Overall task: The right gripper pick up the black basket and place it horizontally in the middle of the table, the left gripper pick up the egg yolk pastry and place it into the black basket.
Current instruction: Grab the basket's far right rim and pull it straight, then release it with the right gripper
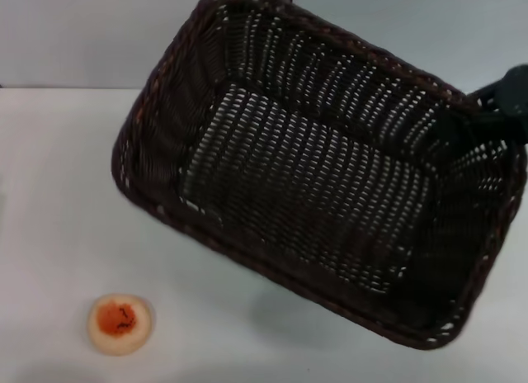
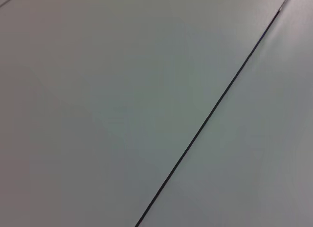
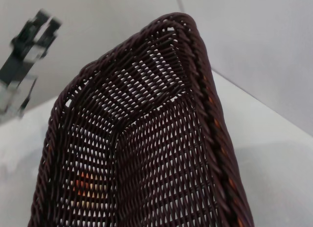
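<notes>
The black basket (image 1: 322, 168) hangs tilted above the white table (image 1: 49, 193), its open side facing the head camera. My right gripper (image 1: 483, 115) is shut on the basket's braided rim at its far right end. The right wrist view looks along the basket's rim and woven wall (image 3: 161, 139). The egg yolk pastry (image 1: 120, 323) lies on the table at the near left, apart from the basket. Its orange also shows through the weave in the right wrist view (image 3: 85, 185). My left gripper (image 3: 46, 19) shows only far off in the right wrist view, raised beyond the basket.
A grey wall (image 1: 74, 28) stands behind the table's far edge. The left wrist view shows only a plain grey surface crossed by a thin dark seam (image 2: 210, 114). Bare tabletop (image 1: 247, 333) lies under and in front of the basket.
</notes>
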